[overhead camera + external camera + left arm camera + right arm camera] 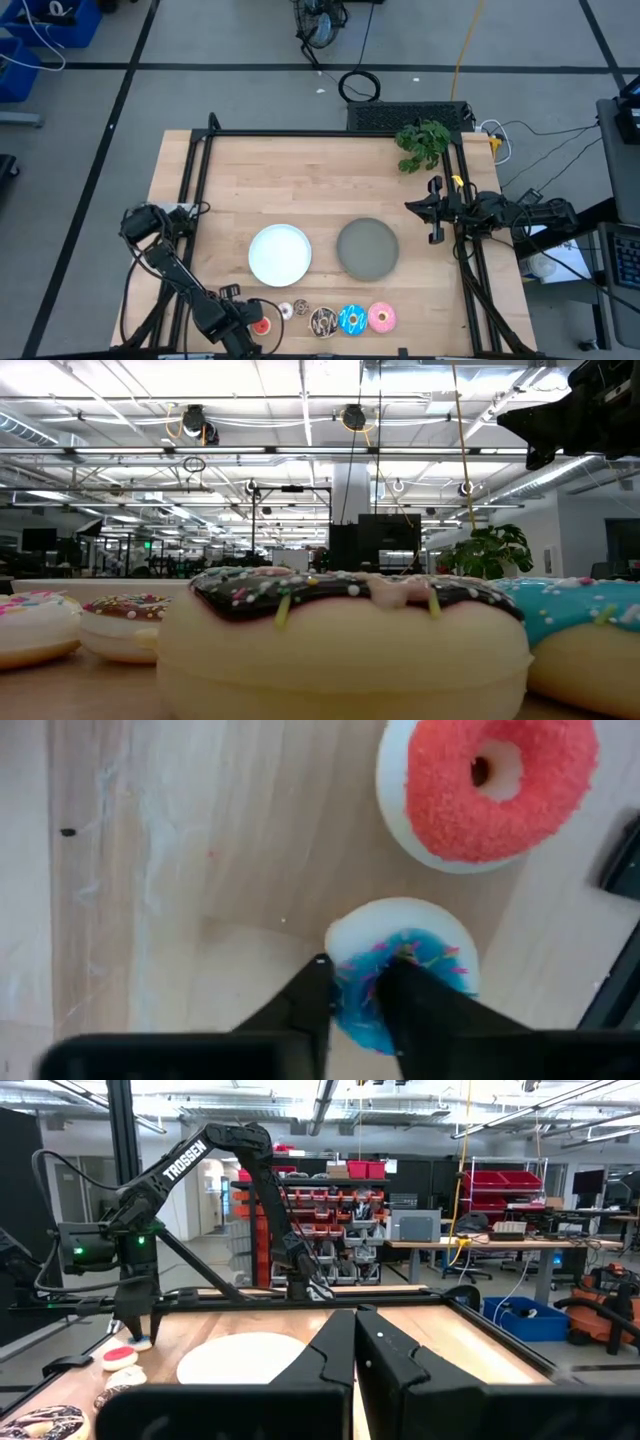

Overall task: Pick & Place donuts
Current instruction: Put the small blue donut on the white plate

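From overhead, I have the left gripper [250, 325] down at the near edge of the table, at the left end of the donut row, beside the red donut [262, 325]. To its right run a small white-pink donut [285, 311], a small brown one [300, 307], the dark sprinkled donut [323, 320], the larger blue donut [352, 319] and the pink donut [382, 318]. Just behind the row sit the white plate [280, 254] and the grey plate [367, 249]. My right gripper [434, 213] is parked over the right rail, well apart from all of it.

At table height, the dark sprinkled donut [345, 645] fills the picture, so I learn nothing about the grasp there.

Through the left wrist camera, the fingers [300, 1005] are nearly together, one tip on the outer icing of the tiny blue donut [400, 985] and the other over its hole, so they pinch one side of the ring. The red donut [490, 785] lies just beyond, apart from it.

Through the right wrist camera, those jaws are pressed together on nothing.

I judge the left arm is the one to carry on: lift straight up, then toward the white plate, the nearer plate.
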Available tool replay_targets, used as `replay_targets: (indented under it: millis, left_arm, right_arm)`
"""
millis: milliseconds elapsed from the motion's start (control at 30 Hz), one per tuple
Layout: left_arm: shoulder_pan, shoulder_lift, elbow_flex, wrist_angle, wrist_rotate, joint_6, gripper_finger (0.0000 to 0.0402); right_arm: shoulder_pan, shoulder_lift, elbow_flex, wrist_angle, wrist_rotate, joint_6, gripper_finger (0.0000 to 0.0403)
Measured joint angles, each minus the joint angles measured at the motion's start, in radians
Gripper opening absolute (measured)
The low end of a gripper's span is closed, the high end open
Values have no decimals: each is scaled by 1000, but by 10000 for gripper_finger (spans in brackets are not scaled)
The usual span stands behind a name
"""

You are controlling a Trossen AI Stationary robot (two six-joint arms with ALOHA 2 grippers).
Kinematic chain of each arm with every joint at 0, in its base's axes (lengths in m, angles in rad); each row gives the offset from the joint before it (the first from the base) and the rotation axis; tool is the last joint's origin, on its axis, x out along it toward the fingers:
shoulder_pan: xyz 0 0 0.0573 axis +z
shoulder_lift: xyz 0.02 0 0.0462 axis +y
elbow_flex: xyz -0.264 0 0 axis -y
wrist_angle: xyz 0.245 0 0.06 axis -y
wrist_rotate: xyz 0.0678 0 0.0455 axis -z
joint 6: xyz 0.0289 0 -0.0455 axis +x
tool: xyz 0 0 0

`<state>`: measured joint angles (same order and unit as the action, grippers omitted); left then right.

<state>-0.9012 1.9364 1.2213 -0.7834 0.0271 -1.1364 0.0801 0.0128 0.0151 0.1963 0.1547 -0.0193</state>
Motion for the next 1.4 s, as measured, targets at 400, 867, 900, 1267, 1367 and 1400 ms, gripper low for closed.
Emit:
replay_targets:
  millis: [400, 867, 900, 1267, 1367, 1400]
  left_arm:
    - [28, -184, -4, -91, -49, 61, 11]
    - [45, -513, -2, -445, -205, -56, 10]
    - [47, -522, -2, -456, -214, -56, 14]
    - [243, -511, -2, -377, -245, 69, 19]
    - [338, -479, 0, -312, -198, 205, 17]
    - [372, -463, 0, -300, -180, 256, 13]
  right_arm:
    - [0, 0, 0, 0, 0, 8, 0]
    - [0, 0, 0, 1, 0, 8, 0]
    - [0, 0, 0, 1, 0, 8, 0]
    - [0, 0, 0, 1, 0, 20, 0]
    - [0, 0, 0, 1, 0, 27, 0]
    - [0, 0, 0, 2, 0, 26, 0]
